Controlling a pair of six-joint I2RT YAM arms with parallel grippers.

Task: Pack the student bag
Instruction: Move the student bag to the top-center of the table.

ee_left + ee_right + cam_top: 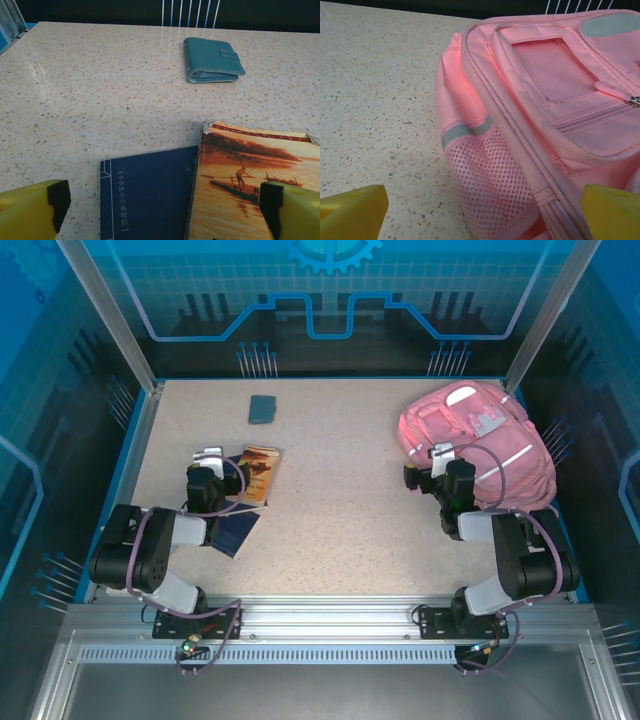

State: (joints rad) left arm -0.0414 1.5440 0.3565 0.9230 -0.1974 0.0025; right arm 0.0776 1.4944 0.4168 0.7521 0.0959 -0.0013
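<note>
The student bag (478, 438), a soft pink backpack, lies flat at the back right of the table. In the right wrist view its mesh side pocket (495, 180) and grey strip face me, with a closed front zip above. My right gripper (430, 462) hovers open at the bag's left side, and its yellow fingertips (350, 215) straddle the pocket without touching it. My left gripper (209, 458) is open over two books. A dark blue book (145, 200) lies partly under an orange-covered book (250, 185), both between the yellow fingers (30, 210).
A teal wallet (212, 60) lies closed on the speckled table (340, 500), beyond the books, near the back edge (263, 409). Metal posts and blue walls enclose the table. Bare tabletop stretches between the books and the bag.
</note>
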